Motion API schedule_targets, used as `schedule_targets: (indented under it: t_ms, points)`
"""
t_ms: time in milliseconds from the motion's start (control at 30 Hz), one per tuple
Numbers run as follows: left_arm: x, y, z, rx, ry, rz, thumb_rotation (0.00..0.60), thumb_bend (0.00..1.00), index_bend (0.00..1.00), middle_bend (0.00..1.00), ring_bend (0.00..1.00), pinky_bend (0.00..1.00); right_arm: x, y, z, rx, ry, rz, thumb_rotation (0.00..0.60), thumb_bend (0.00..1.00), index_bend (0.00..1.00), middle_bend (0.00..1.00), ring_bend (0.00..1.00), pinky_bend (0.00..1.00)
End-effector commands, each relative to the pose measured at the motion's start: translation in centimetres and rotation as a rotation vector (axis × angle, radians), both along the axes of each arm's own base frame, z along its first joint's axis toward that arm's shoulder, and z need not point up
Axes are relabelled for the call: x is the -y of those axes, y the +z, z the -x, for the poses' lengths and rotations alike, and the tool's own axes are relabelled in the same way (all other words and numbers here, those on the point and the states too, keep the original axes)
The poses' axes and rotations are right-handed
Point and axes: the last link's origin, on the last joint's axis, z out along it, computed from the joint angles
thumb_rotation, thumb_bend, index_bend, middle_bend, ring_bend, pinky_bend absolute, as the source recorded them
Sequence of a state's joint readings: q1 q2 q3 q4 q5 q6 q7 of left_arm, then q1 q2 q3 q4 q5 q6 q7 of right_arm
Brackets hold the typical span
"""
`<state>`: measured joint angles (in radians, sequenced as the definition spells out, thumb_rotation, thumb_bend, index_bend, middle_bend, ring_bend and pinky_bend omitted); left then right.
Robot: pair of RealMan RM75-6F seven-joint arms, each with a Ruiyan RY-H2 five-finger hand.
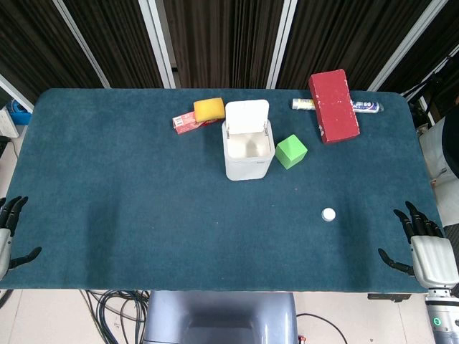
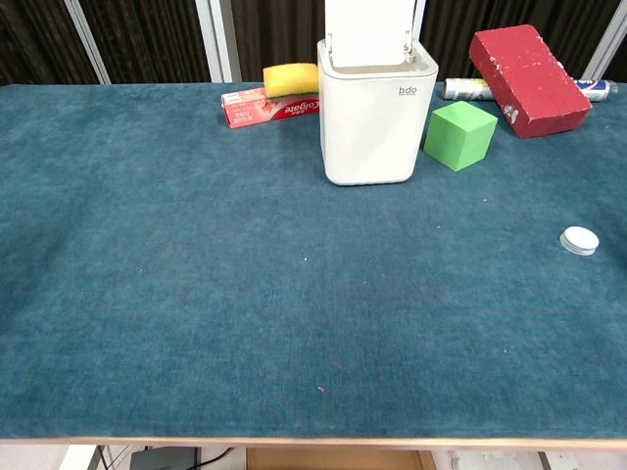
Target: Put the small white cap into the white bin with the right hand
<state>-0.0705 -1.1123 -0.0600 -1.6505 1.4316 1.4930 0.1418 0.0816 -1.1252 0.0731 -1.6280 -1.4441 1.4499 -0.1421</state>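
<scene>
The small white cap (image 1: 328, 213) lies flat on the teal table (image 1: 143, 201), right of centre near the front; in the chest view the cap (image 2: 579, 240) is at the far right. The white bin (image 1: 247, 149) stands mid-table with its lid up, and the bin (image 2: 376, 108) looks empty from above. My right hand (image 1: 424, 247) hovers over the table's front right corner, fingers spread, holding nothing, well right of the cap. My left hand (image 1: 8, 233) hovers at the front left edge, fingers apart and empty. Neither hand shows in the chest view.
A green cube (image 1: 291, 151) stands just right of the bin. A red brick (image 1: 333, 105) lies on a tube (image 1: 367, 107) at the back right. A yellow sponge (image 1: 209, 108) rests on a red toothpaste box (image 1: 185, 123) behind the bin's left.
</scene>
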Motion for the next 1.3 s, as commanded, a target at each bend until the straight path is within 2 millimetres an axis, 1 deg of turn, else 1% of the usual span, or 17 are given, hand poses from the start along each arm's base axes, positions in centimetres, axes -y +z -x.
schedule_targets:
  t_ms: [33,233,333,400,467,533,667,800,1000,1167,1300]
  points:
    - [0.0,-0.1,0.0,-0.002,0.0,0.003,0.6,0.15,0.12,0.16,0.07,0.06,0.0,0.0,0.0,0.001,0.0,-0.002,0.6,0.16,0.13,0.08,0.12,0.23]
    - [0.1,-0.1,-0.2,0.002,-0.008,0.002,0.6,0.15,0.12,0.16,0.07,0.06,-0.1,-0.6,-0.3,-0.002,0.016,-0.036,0.6,0.16,0.13,0.08,0.12,0.23]
    - [0.1,0.1,-0.1,0.003,-0.003,-0.006,0.6,0.15,0.12,0.16,0.07,0.06,0.3,-1.0,-0.6,-0.001,0.031,-0.063,0.6,0.16,0.13,0.08,0.12,0.23]
    - [0.0,0.1,0.0,0.001,0.003,-0.004,0.6,0.15,0.12,0.16,0.07,0.06,1.2,-1.3,-0.8,-0.001,0.038,-0.096,0.6,0.16,0.13,0.08,0.12,0.23]
    - [0.0,0.1,0.1,-0.001,0.006,-0.001,0.6,0.15,0.12,0.16,0.07,0.06,2.6,-1.6,-1.1,-0.013,0.047,-0.137,0.6,0.16,0.13,0.08,0.12,0.23]
    - [-0.1,0.1,0.1,-0.002,0.006,-0.001,0.6,0.15,0.12,0.16,0.07,0.06,4.3,-2.1,-1.4,-0.023,0.049,-0.195,0.6,0.16,0.13,0.08,0.12,0.22]
    - [-0.1,0.1,0.1,-0.001,0.011,0.001,0.6,0.15,0.12,0.16,0.07,0.06,8.4,-3.3,-1.6,-0.016,0.009,-0.3,0.6,0.14,0.14,0.08,0.12,0.22]
    - [-0.1,0.2,0.2,-0.002,0.016,-0.004,0.6,0.15,0.12,0.16,0.07,0.06,11.4,-4.5,-1.2,-0.063,-0.027,-0.339,0.6,0.12,0.17,0.08,0.12,0.22]
    - [-0.1,0.3,0.3,0.0,0.018,-0.006,0.6,0.15,0.12,0.16,0.07,0.06,14.0,-6.9,-0.9,-0.072,-0.085,-0.383,0.6,0.12,0.2,0.08,0.12,0.22]
    - [-0.1,0.3,0.3,-0.001,0.019,-0.003,0.6,0.15,0.12,0.16,0.07,0.06,15.2,-8.6,-0.8,-0.084,-0.103,-0.395,0.6,0.12,0.26,0.08,0.12,0.22]
    - [-0.1,0.4,0.3,-0.001,0.019,-0.002,0.6,0.15,0.12,0.15,0.07,0.05,15.5,-9.6,-0.7,-0.093,-0.109,-0.404,0.6,0.12,0.3,0.08,0.12,0.22]
